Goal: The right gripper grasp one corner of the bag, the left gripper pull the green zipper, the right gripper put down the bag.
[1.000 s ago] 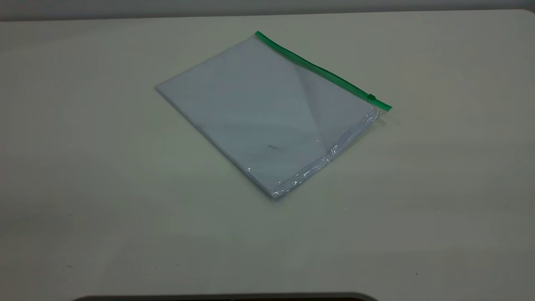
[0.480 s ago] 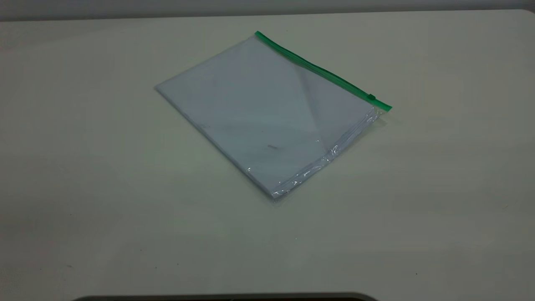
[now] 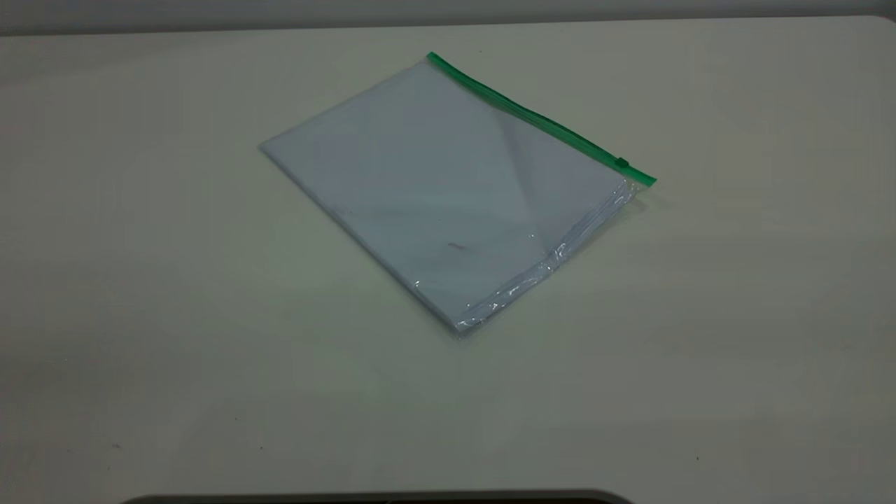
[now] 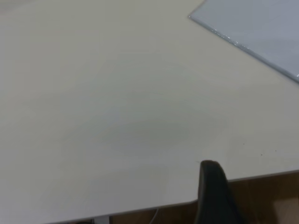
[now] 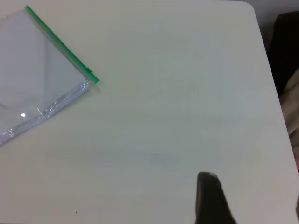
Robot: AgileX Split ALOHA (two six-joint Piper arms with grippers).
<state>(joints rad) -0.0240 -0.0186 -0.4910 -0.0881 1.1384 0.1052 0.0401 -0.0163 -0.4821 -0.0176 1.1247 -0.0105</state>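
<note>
Right wrist view gives us the start: of the right hand we see only one dark finger tip at the frame's edge, so we cannot tell whether it is wide or narrow. It hangs over bare desk, not far from the desk's right edge, and holds nothing. Inward from it, well apart across open desk, lies the corner of the bag, where the green zipper ends, with the small slider tab just short of that end.

In the left wrist view the left hand likewise shows a single dark finger, over the desk's near-left edge; we cannot tell its opening either. Only the plain, unzipped corner of the bag reaches that view, far from the hand.

In the exterior view neither hand appears. The bag lies flat toward the far middle of the desk, turned on the diagonal. Its green zipper runs from the far edge side down toward the right edge, ending at the corner of the bag.

We judge that the zipper's slider end points toward the right arm's side, so the right hand is the nearer one for the first grasp, approaching along the zipper's long axis from beyond its end.
</note>
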